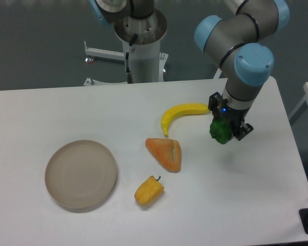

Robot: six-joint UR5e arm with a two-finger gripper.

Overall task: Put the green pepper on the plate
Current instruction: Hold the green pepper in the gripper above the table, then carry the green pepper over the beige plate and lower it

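On the right side of the bench [36, 113], as seen by the single fixed camera, the green pepper [220, 131] is pinched between the fingers [242, 131] of the gripper [227, 129], just beside the tip of the banana [182, 115]; it is lifted clear of the surface. The plate [55, 184] is seen at the left, well apart from the pepper, and nothing lies on it. Between the two, an orange wedge-shaped item [165, 153] and a yellow-orange pepper [149, 190] are laid. The step in hand is judged to be the carry toward the plate. For it to be done well, the pepper should be raised high enough for the wedge and the yellow-orange pepper to be passed over, the grip should be kept firm on the glossy skin, and release should be made low over the plate's middle so that rolling toward the rim is avoided. Much of the pepper is hidden by the wrist and fingers, so its stem and the exact contact points cannot be made out. The arm's upper part is cut off by the frame.
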